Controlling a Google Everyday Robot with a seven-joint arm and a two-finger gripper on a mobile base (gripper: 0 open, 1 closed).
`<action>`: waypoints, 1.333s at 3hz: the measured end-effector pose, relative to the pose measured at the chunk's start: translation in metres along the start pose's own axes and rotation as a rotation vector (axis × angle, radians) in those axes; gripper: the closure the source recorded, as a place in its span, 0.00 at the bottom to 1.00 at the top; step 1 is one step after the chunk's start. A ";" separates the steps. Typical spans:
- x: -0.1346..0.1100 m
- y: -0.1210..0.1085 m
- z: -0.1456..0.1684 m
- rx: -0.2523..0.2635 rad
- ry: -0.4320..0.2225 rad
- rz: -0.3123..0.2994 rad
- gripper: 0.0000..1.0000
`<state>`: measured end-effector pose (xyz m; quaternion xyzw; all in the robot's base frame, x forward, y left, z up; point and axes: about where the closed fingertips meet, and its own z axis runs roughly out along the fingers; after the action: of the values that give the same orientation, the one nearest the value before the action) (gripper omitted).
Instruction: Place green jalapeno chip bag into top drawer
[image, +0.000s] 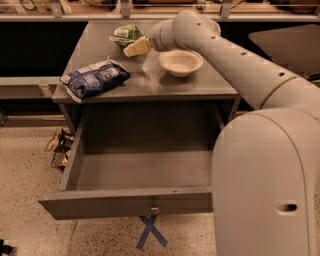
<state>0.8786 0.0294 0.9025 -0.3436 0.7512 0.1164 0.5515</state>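
Green chip bag (126, 34): back of surface (150, 82), against the tool.
Tool (136, 47): at bag's near edge; grip state cannot be told.
Drawer (125, 202): open, below surface.
Blue bag (95, 79): front left.

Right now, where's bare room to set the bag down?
The top drawer floor is bare wall to wall. On the tabletop, a strip lies free between blue bag and bowl. Crowded at the back, where the gripper is at the green jalapeno chip bag.

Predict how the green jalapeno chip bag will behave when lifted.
Probably floppy: the green jalapeno chip bag looks crumpled and may deform under the hand, which is at its near edge. Likely light, being a small snack bag.
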 end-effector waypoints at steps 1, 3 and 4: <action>-0.007 0.001 0.026 -0.015 -0.019 0.000 0.00; -0.011 -0.020 0.043 0.003 -0.042 0.027 0.40; -0.006 -0.013 0.044 -0.039 -0.029 0.028 0.63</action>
<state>0.9208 0.0469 0.8944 -0.3421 0.7455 0.1438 0.5536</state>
